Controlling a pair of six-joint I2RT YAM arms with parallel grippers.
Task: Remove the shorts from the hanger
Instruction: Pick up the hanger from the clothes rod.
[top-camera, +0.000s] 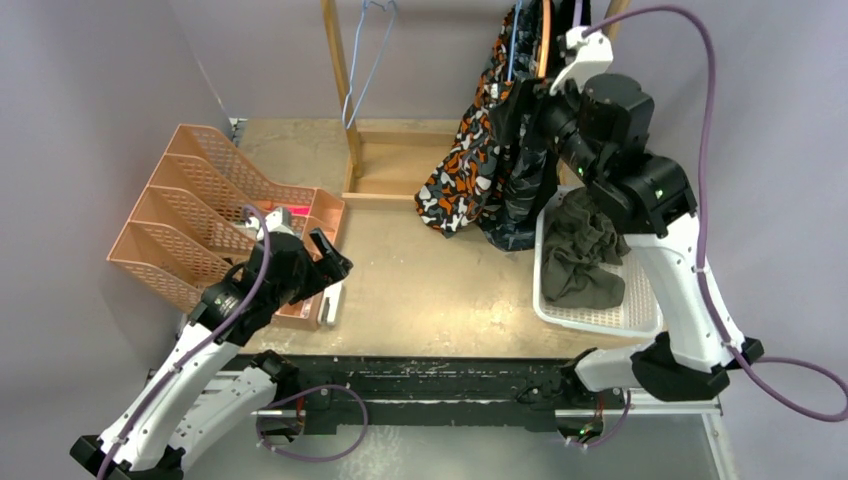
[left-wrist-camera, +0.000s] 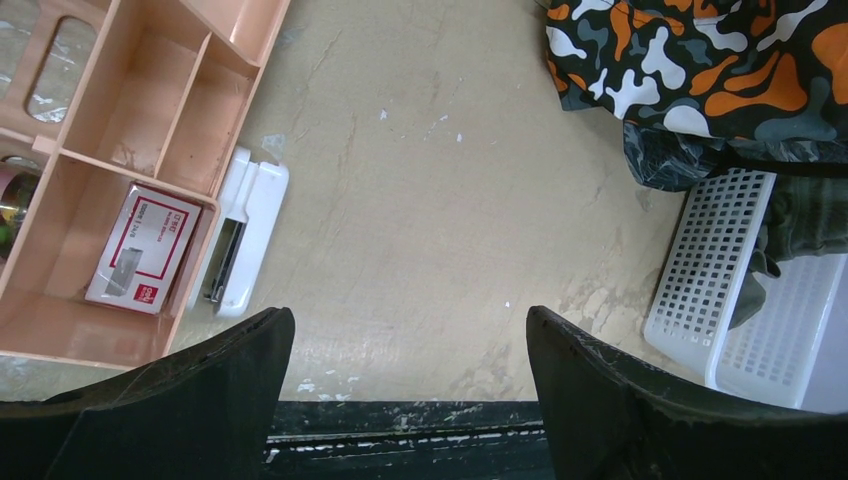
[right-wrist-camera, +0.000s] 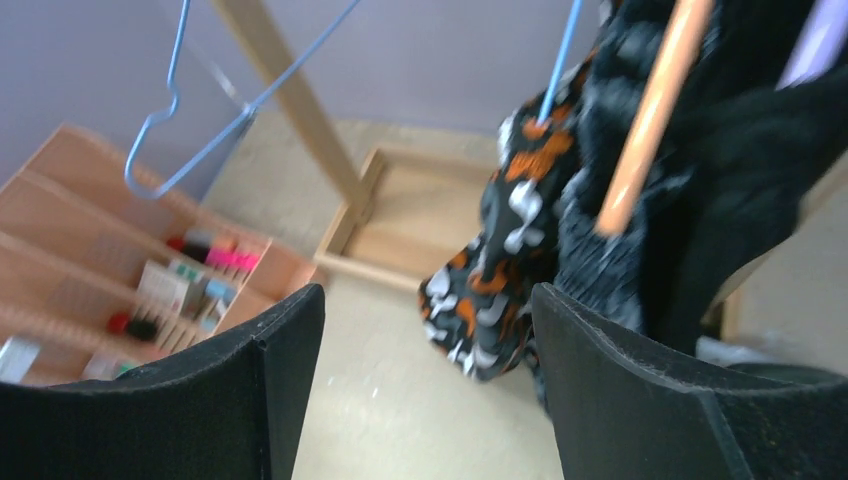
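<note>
One limp pair of orange-camouflage shorts (top-camera: 460, 180)

A peach plastic organizer (top-camera: 200, 215) is parked on the left side of the tan table (top-camera: 430, 290), slots and all. A small white and red box (left-wrist-camera: 143, 248) is tucked flat in one of its front compartments, and some colourful bits are seen in another slot, too blurry to name. A white stapler (left-wrist-camera: 245, 230) is laid on the table just beside the organizer's outer wall. A white slotted basket (top-camera: 640, 300) is set on the right side. A wooden rack (top-camera: 345, 90) is stood at the back.
</note>
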